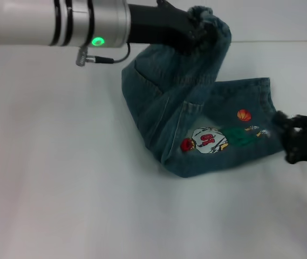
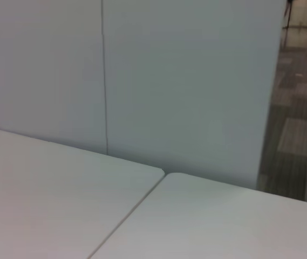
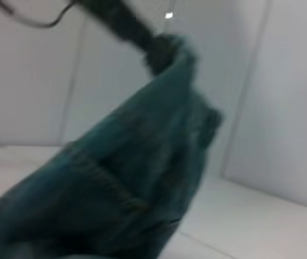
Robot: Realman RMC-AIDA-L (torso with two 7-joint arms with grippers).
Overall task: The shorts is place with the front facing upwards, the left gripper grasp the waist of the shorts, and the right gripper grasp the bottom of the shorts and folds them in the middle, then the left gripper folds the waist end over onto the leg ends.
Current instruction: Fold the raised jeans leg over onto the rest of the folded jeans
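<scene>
The blue denim shorts (image 1: 196, 135) lie folded lengthwise on the white table, cartoon print (image 1: 212, 139) facing up. My left gripper (image 1: 193, 32) reaches in from the upper left and is shut on the ruffled waist (image 1: 210, 19), holding it up off the table so the upper half of the shorts hangs in an arch. The leg ends (image 1: 269, 108) rest flat at the right. My right gripper (image 1: 282, 129) moves above that hem edge, not touching it. In the right wrist view the raised shorts (image 3: 126, 183) fill the foreground, with the left gripper (image 3: 156, 46) at their top.
The white table (image 1: 61, 189) stretches wide to the left and front of the shorts. The left wrist view shows only a seam between two tabletops (image 2: 131, 210), a pale wall panel (image 2: 185, 81) and grey floor (image 2: 299, 108) beyond.
</scene>
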